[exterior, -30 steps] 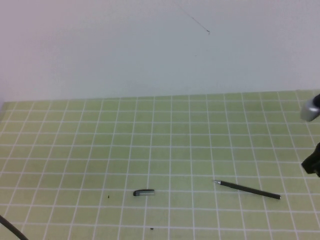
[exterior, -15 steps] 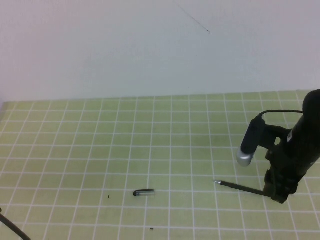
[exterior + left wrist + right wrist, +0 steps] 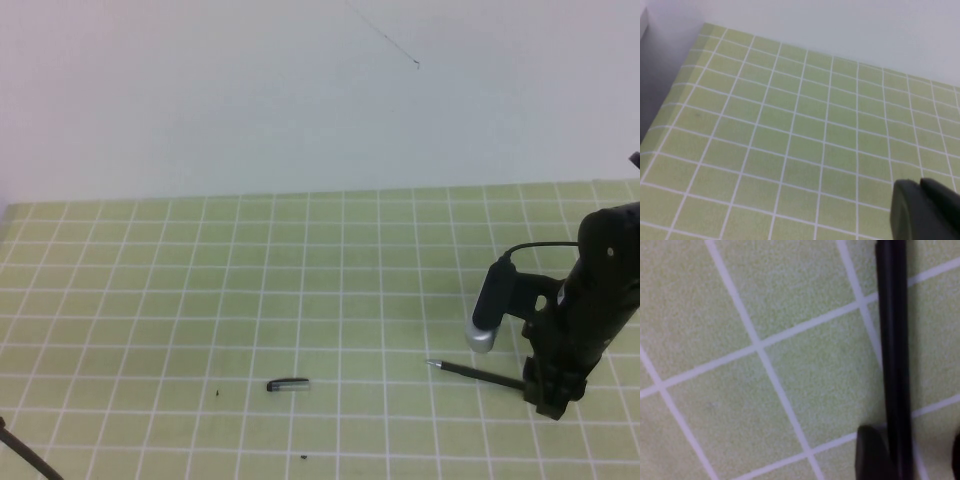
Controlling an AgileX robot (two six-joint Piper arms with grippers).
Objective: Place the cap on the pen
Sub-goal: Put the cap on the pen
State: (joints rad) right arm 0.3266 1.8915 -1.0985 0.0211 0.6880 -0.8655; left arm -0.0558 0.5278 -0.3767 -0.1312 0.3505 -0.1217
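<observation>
The pen [image 3: 475,373] lies on the green grid mat at the front right, with its silvery tip pointing left. My right gripper [image 3: 548,400] is down over the pen's rear end and hides it. In the right wrist view the pen [image 3: 895,340] runs between the open fingers of the right gripper [image 3: 914,456]. One finger [image 3: 871,452] is against the pen and the other is apart from it at the picture's edge. The short black cap [image 3: 288,384] lies at the front centre, well to the left of the pen. My left gripper [image 3: 921,186] is shut and empty over bare mat.
The green grid mat [image 3: 300,280] covers the table up to a plain white wall behind. Two small dark specks [image 3: 218,392] lie near the cap. A thin part of the left arm [image 3: 22,458] shows at the front left corner.
My right arm came in from the right edge and lowered onto the pen's rear end. The pen and the cap have not moved.
</observation>
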